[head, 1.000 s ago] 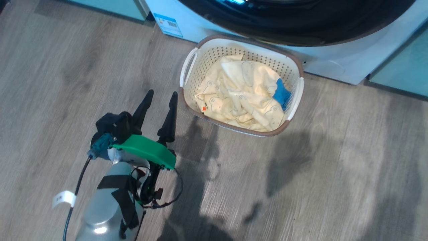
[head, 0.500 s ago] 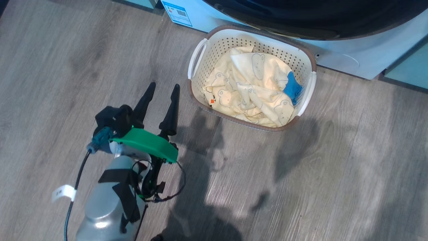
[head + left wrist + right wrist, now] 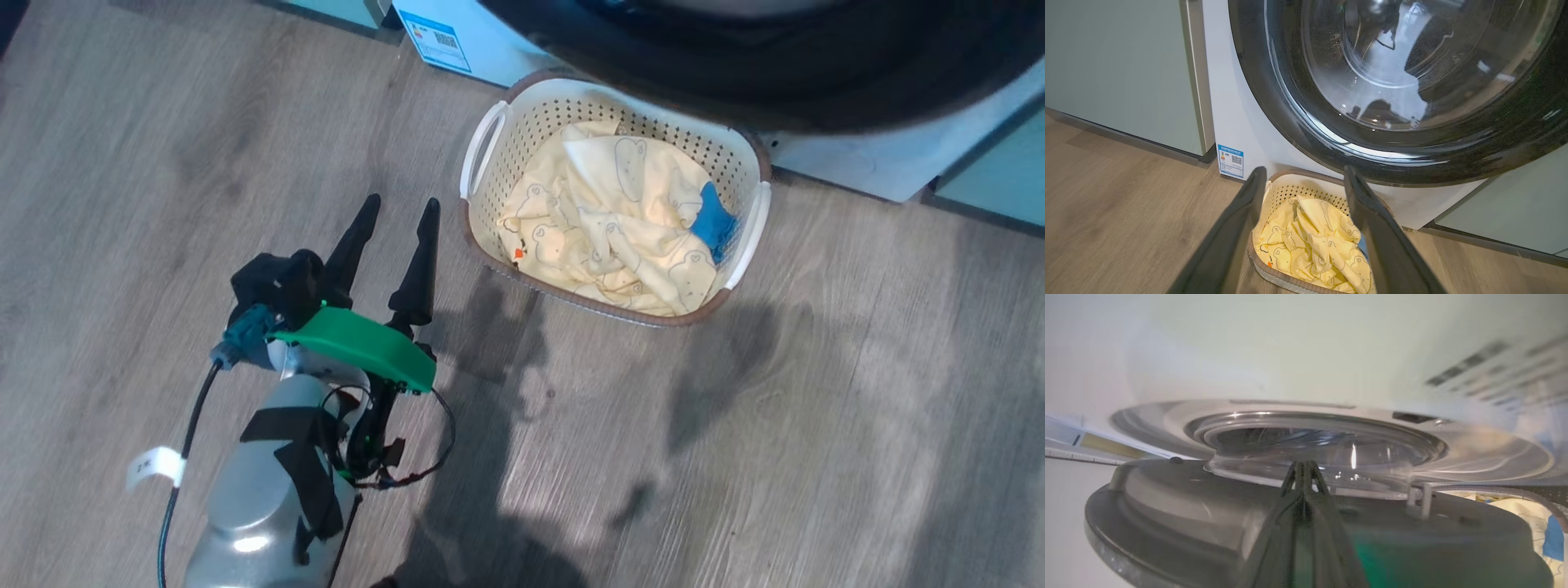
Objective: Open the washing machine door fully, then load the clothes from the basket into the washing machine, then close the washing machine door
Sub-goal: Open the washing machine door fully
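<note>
L gripper (image 3: 400, 204) is hovering over the floor (image 3: 735, 457), jaws spread wide, holding nothing, near the basket (image 3: 478, 151). R gripper (image 3: 1303, 465) is sitting pinched shut w/ tips at the inner face of the washing machine door (image 3: 1167, 506), by the glass bowl; can't tell if it's touching. The door is hanging out over the basket, which is sitting right by the washing machine (image 3: 1237, 118). The clothes (image 3: 620, 220) are lying crumpled inside: soft, light, floppy, prob. trailing when lifted. I'm judging the raised fold mid-pile the best pinch pt. The door's stiff, and its glossy rim is prob. slippery.
</note>
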Available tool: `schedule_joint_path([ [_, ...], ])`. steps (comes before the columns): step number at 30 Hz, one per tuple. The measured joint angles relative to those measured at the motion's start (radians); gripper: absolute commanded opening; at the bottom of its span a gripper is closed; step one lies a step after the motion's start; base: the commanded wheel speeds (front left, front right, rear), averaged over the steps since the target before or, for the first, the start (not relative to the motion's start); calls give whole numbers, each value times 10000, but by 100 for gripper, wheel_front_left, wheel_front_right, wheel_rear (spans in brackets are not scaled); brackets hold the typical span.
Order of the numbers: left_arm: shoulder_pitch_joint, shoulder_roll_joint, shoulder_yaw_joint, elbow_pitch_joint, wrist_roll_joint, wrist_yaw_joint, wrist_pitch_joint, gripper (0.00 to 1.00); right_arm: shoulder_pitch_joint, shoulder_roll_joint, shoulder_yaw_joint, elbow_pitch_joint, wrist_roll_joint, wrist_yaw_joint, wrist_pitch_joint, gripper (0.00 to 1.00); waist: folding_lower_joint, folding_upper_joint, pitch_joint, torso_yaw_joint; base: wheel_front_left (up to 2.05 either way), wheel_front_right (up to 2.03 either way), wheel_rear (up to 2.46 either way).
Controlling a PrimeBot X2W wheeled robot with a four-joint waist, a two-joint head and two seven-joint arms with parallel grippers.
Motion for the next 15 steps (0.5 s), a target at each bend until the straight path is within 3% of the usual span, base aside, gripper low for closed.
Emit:
schedule_joint_path([
  [15, 88, -4, 297, 117, 351, -4, -2, 100, 1394, 334, 604, -959, 326, 0, 1557, 0, 0, 0, -759, -172, 0, 0, 0],
])
